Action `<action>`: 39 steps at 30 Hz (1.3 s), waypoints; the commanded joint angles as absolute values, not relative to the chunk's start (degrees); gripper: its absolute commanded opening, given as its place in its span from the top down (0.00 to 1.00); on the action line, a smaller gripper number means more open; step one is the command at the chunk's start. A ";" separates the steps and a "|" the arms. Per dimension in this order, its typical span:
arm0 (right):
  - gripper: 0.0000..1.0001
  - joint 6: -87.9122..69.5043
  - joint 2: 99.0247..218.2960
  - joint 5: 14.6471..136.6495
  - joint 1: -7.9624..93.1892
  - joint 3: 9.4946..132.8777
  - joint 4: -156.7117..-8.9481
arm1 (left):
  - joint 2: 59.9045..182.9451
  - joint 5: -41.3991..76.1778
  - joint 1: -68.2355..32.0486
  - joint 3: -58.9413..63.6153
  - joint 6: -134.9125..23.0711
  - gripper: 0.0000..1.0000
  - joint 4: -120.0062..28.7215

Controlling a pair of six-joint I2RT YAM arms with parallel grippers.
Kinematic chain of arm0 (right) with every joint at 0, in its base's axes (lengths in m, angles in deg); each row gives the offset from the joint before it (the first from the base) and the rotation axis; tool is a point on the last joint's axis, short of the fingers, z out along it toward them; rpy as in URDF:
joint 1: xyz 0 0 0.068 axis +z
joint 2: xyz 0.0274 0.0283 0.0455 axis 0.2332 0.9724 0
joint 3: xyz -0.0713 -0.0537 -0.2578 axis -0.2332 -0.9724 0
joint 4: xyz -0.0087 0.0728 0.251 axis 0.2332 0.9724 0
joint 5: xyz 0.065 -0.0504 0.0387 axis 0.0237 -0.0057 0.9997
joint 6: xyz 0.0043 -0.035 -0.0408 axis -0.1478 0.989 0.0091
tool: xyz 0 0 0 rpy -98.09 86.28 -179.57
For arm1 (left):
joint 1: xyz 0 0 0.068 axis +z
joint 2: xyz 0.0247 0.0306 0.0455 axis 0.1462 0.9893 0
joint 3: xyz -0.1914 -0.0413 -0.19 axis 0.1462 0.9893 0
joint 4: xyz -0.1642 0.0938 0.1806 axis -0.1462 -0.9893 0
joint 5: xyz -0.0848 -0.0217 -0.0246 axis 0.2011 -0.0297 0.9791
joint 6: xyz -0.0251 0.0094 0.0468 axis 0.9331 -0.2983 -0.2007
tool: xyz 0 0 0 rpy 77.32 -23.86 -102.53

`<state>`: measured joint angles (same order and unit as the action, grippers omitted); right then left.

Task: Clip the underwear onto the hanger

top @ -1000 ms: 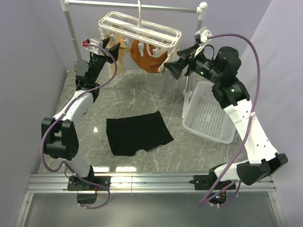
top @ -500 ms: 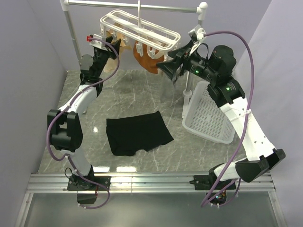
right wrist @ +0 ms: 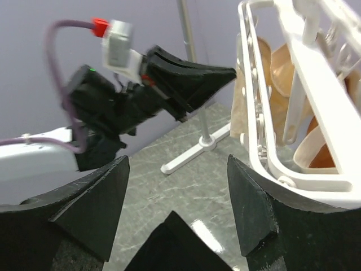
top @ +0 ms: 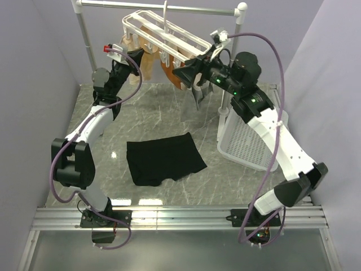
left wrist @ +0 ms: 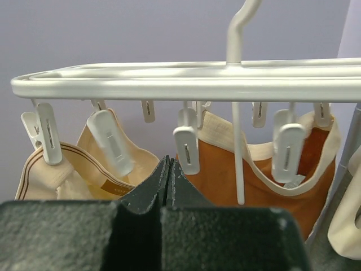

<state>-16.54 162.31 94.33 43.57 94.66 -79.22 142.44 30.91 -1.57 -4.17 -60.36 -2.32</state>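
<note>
right end effector [right wrist: 176, 169] is swinging closer to the hanger [top: 169, 36], jaws apart; left end effector [left wrist: 167, 165] is sitting pressed together, empty; underwear [top: 163, 159] is lying on the tabletop [top: 169, 116].

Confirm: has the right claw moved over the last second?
Yes. The right claw moved left, away from the rail's right post.

A grey-veined marble tabletop [top: 163, 116] carries a white mesh laundry basket [top: 240, 142] at 3 o'clock, just beside the right post of a white rail stand [top: 197, 8] spanning 12 o'clock. Beneath the rail hang tan garments [top: 148, 59] at 11 o'clock and, beside them toward 12, an orange garment [left wrist: 225, 178] with cream trim.
</note>
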 commanded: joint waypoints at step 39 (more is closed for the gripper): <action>0.26 -14.61 163.01 87.08 45.04 96.54 -76.39 | 149.90 32.94 3.05 -17.16 -57.04 0.18 -4.77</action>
<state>-15.54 165.76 87.38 44.75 95.73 -75.57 149.65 32.22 3.65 -13.87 -58.53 -7.96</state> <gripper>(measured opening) 0.743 0.827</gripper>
